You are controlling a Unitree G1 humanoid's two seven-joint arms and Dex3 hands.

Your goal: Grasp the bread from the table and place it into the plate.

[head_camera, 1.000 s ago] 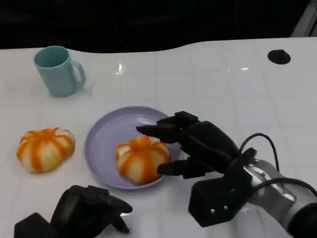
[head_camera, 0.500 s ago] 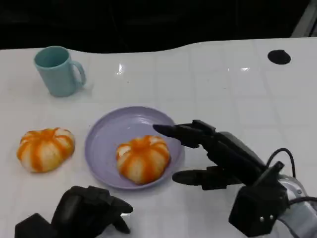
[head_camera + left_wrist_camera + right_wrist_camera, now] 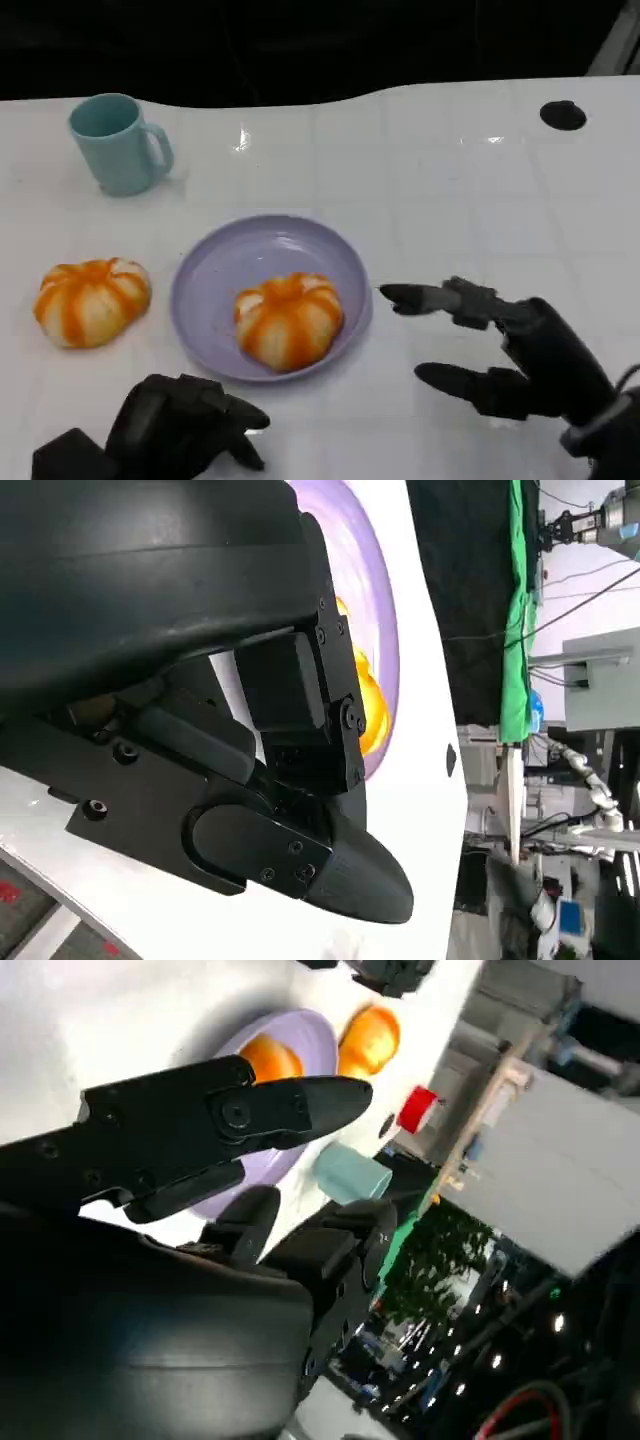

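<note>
A glossy white table (image 3: 480, 190) with faint grid lines catches small glints of light and ends against darkness beyond its far edge. Green cloth (image 3: 517, 610) hangs past it (beside grey equipment and loose cables).

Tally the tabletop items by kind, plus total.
Bread: 2, one on the plate, one on the table left of it
Plate: 1
Mug: 1
Black disc: 1
Total: 5
</note>
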